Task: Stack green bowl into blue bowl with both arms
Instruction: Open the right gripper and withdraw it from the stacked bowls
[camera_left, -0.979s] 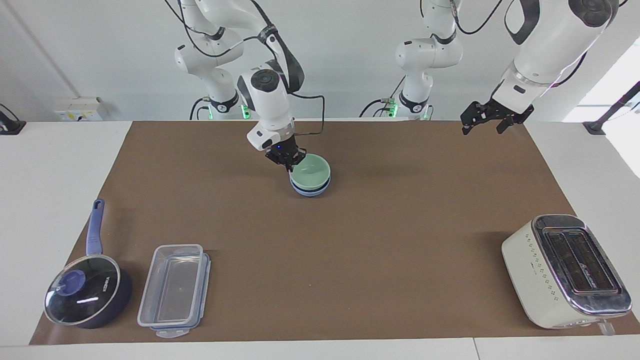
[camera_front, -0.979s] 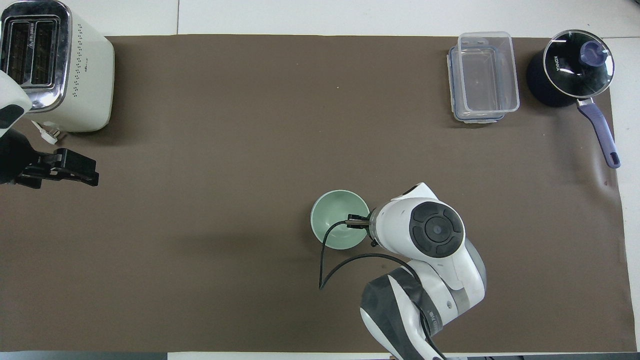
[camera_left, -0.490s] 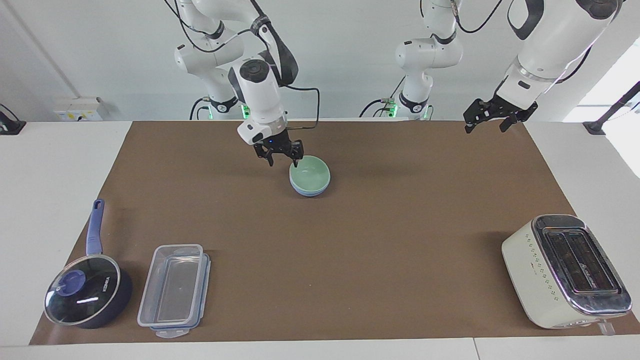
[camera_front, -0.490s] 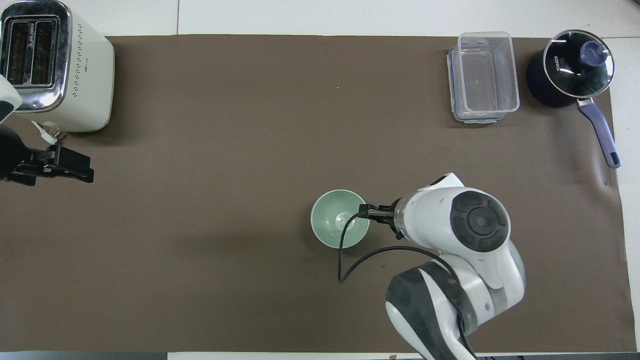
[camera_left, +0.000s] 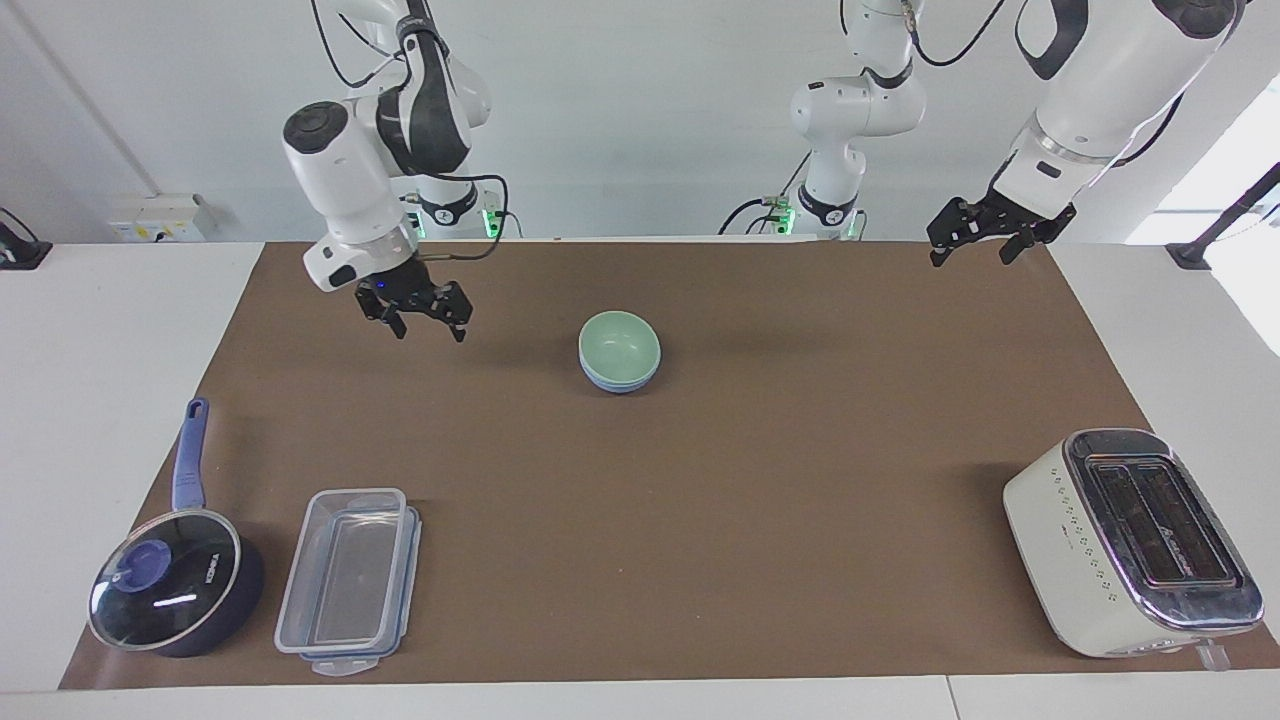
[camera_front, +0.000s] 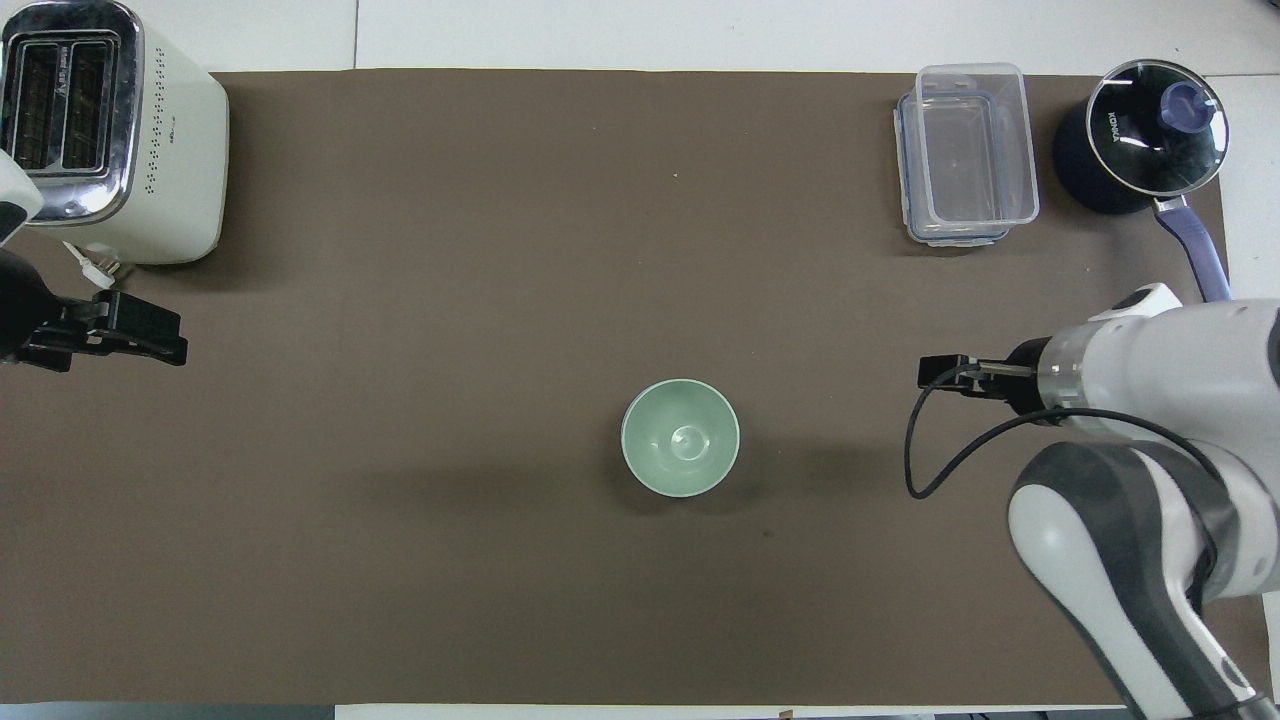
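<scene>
The green bowl (camera_left: 619, 343) sits nested inside the blue bowl (camera_left: 621, 382) on the brown mat, nearer to the robots than the mat's middle. In the overhead view only the green bowl (camera_front: 680, 438) shows; the blue bowl is hidden under it. My right gripper (camera_left: 428, 322) is open and empty. It hangs over bare mat, well apart from the bowls, toward the right arm's end of the table, and also shows in the overhead view (camera_front: 948, 374). My left gripper (camera_left: 967, 255) is open and empty. It waits raised over the mat's edge at the left arm's end (camera_front: 150, 337).
A cream toaster (camera_left: 1130, 540) stands far from the robots at the left arm's end. A clear lidded container (camera_left: 345, 575) and a dark-blue saucepan with glass lid (camera_left: 170, 590) stand far from the robots at the right arm's end.
My right gripper let go of the green bowl's rim, rose, and swung away toward the right arm's end of the table. The stacked bowls stayed put. The left gripper barely moved.
</scene>
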